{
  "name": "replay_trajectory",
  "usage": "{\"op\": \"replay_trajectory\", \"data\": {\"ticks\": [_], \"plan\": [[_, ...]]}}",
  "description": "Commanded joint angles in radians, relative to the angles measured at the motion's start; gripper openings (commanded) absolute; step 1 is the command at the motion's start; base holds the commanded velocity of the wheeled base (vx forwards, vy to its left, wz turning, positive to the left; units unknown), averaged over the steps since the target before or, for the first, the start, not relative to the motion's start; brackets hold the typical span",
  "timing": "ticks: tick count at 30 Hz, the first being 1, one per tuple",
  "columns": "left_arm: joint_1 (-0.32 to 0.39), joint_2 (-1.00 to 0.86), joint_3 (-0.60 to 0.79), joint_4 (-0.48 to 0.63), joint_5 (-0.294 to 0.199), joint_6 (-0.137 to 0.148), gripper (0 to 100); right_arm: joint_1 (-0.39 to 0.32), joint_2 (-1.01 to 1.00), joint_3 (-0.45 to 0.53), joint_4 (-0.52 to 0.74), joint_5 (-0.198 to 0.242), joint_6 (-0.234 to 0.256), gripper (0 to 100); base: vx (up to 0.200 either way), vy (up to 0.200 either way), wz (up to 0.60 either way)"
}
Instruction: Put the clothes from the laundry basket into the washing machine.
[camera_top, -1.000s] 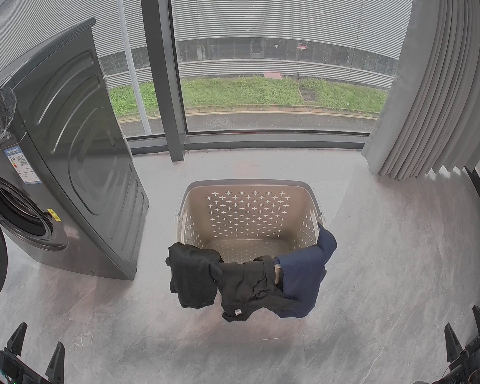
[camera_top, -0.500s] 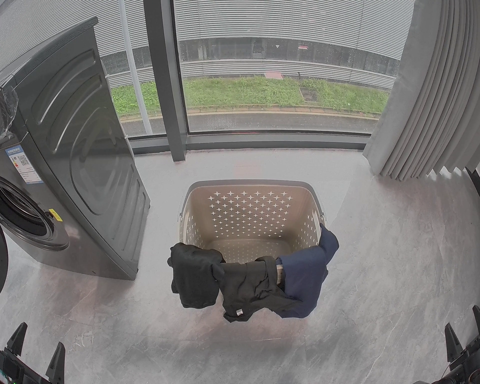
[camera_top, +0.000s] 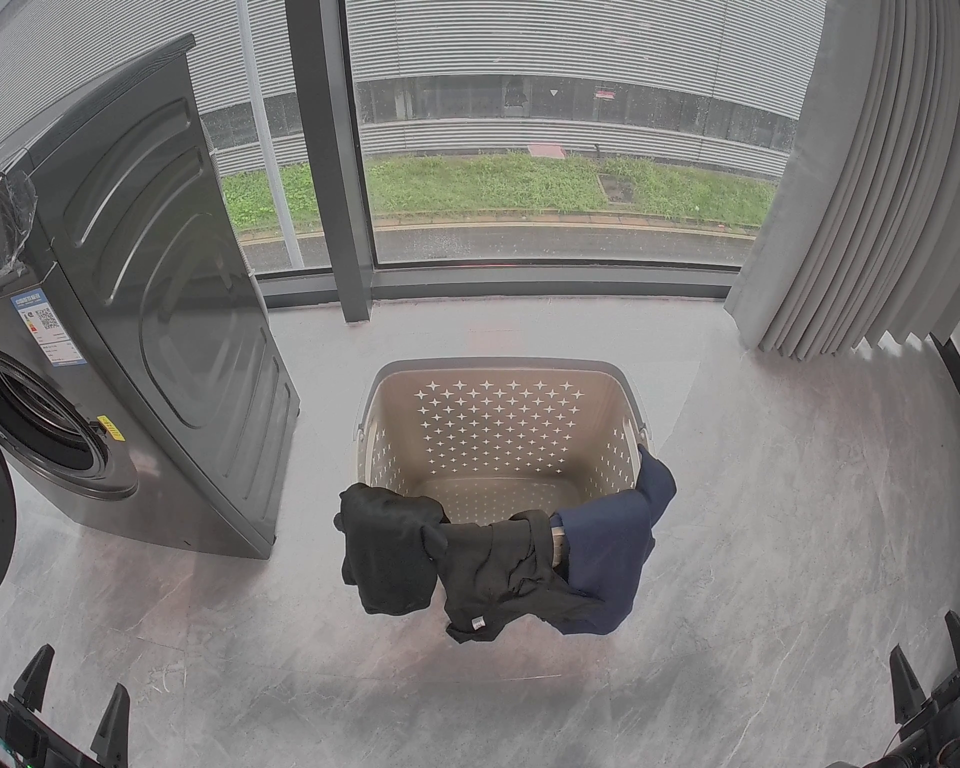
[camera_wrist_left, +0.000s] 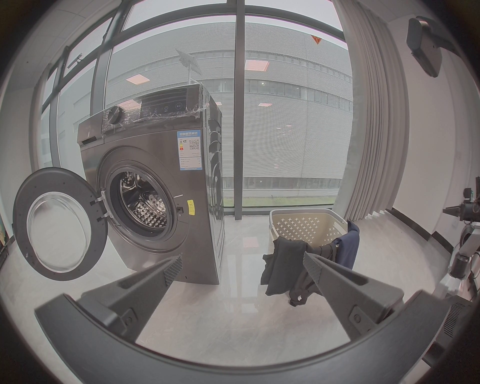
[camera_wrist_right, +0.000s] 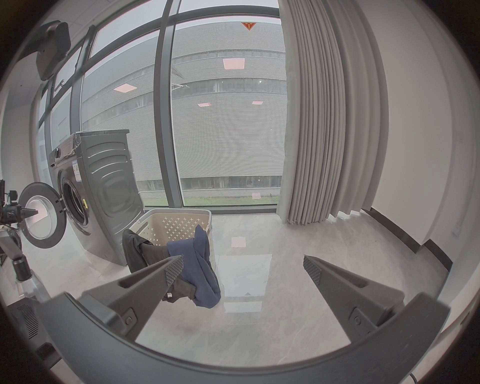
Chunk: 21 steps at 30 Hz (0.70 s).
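Opening step by the look of it: approach and first pick, with no garment lifted yet. Facing the laundry basket (camera_top: 500, 420) on the floor straight ahead, clothes draped over its near rim rather than lying inside: a black garment (camera_top: 385, 550) at the left, a second black piece (camera_top: 500, 580) in the middle, a navy garment (camera_top: 610, 555) at the right corner, each hanging down the outer wall. Spotting the washing machine (camera_wrist_left: 192, 235) off to the left of the basket, door (camera_wrist_left: 59, 224) swung wide, drum (camera_wrist_left: 140, 200) open to view. Finding the left gripper (camera_wrist_left: 241, 260) low and near, fingers spread, holding nothing; same for the right gripper (camera_wrist_right: 241, 261), spread and empty, well apart from the basket. Calling next for a reach forward and down to the near rim, probably to the leftmost black garment, closest to the machine. Needing a pinch on a thick fold, then a lift high enough to free the cloth from the rim without dragging the basket along.
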Motion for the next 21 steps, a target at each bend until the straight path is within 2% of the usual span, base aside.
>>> {"op": "replay_trajectory", "data": {"ticks": [1,3,4,5,7,8,9,10,11,12,14,15,17,21], "plan": [[0.000,-0.018,0.018,0.000,-0.001,0.001,100,-0.001,-0.016,-0.053,-0.045,0.003,-0.001,100,0.000,0.000,0.00],[0.000,-0.018,0.018,0.000,-0.001,0.002,100,0.003,0.018,-0.176,-0.032,-0.001,0.003,100,0.000,0.000,0.00],[0.000,-0.018,0.018,0.000,-0.001,0.002,100,0.003,0.028,-0.189,-0.026,-0.003,0.003,100,0.000,0.000,0.00],[0.000,-0.018,0.018,0.000,-0.001,0.002,100,0.005,0.103,-0.263,0.030,0.005,0.002,100,0.000,0.000,0.00],[0.000,-0.018,0.018,0.000,-0.001,0.001,100,0.005,0.182,-0.303,0.071,0.020,0.000,100,0.000,0.000,0.00],[0.000,-0.018,0.018,0.000,-0.001,0.001,100,0.005,0.182,-0.303,0.071,0.020,0.000,100,0.000,0.000,0.00],[0.000,-0.018,0.018,0.000,-0.001,0.001,100,0.005,0.286,-0.300,0.071,0.056,-0.003,100,0.000,0.000,0.00],[0.000,-0.018,0.018,0.000,-0.001,0.001,100,0.005,0.341,-0.300,0.070,0.080,0.000,100,0.000,0.000,0.00],[0.000,-0.018,0.018,0.000,-0.001,0.001,100,0.005,0.355,-0.300,0.068,0.086,0.000,100,0.000,0.000,0.00],[0.000,-0.018,0.018,0.000,-0.001,0.001,100,0.003,0.429,-0.300,0.057,0.120,0.007,100,0.000,0.200,0.00],[0.000,-0.018,0.018,0.000,-0.001,0.001,100,0.003,0.441,-0.300,0.056,0.125,0.008,100,0.000,0.200,0.00],[0.000,-0.018,0.018,0.000,-0.001,0.001,100,0.005,0.527,-0.294,0.034,0.148,0.025,100,0.000,0.200,0.00],[0.000,-0.018,0.018,0.000,-0.002,0.001,100,0.005,0.559,-0.283,0.019,0.151,0.045,100,0.000,0.200,0.00],[0.000,-0.018,0.018,0.000,-0.001,0.002,100,0.005,0.591,-0.262,0.013,0.165,0.049,100,0.000,0.150,0.00]]}}
